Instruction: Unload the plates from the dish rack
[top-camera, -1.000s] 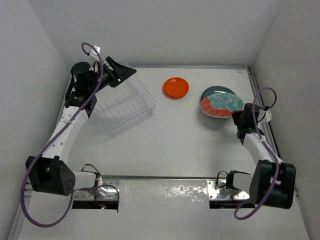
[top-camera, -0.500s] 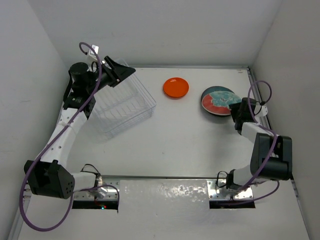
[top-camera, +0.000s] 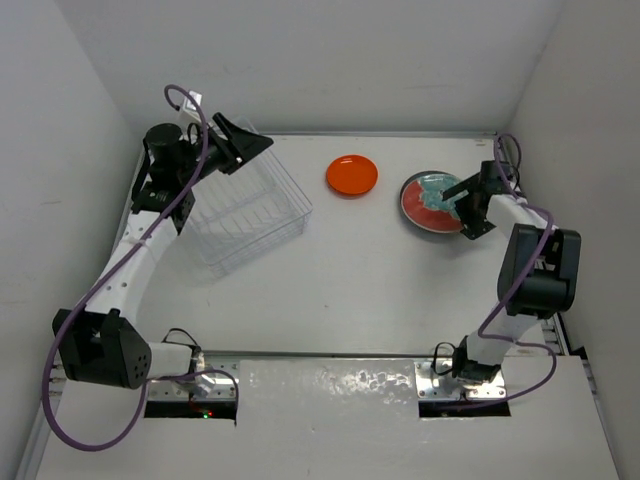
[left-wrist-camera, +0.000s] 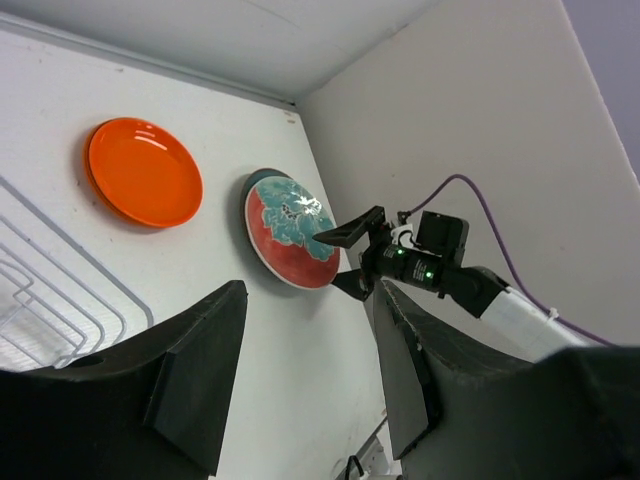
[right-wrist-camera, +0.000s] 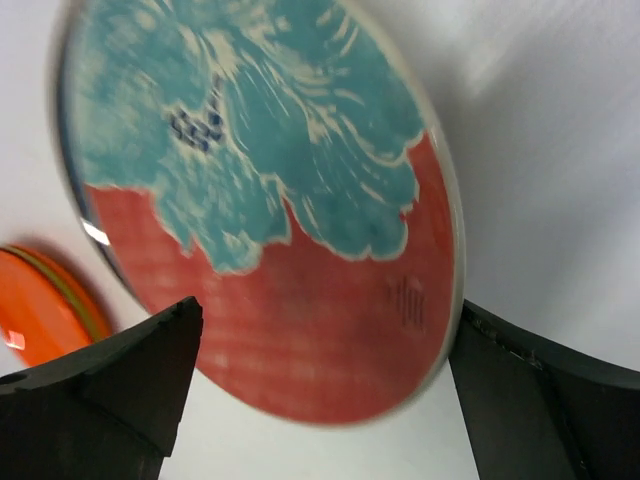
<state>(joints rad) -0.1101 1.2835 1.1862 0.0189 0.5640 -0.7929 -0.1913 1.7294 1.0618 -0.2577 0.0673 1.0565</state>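
The red plate (top-camera: 420, 210) is seen lying on a dark plate, just left of the wide-open, empty right jaws; nothing is held by the half-open left jaws above the rack (top-camera: 250, 210).

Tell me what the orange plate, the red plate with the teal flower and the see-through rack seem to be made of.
Orange plate: probably glazed ceramic or glossy melamine; even colour, soft sheen along the rim. Red plate with the teal flower: likely glazed ceramic; printed pattern, pale rim, small glint. Dish rack: clear hard plastic; the table shows through its ribbed walls.
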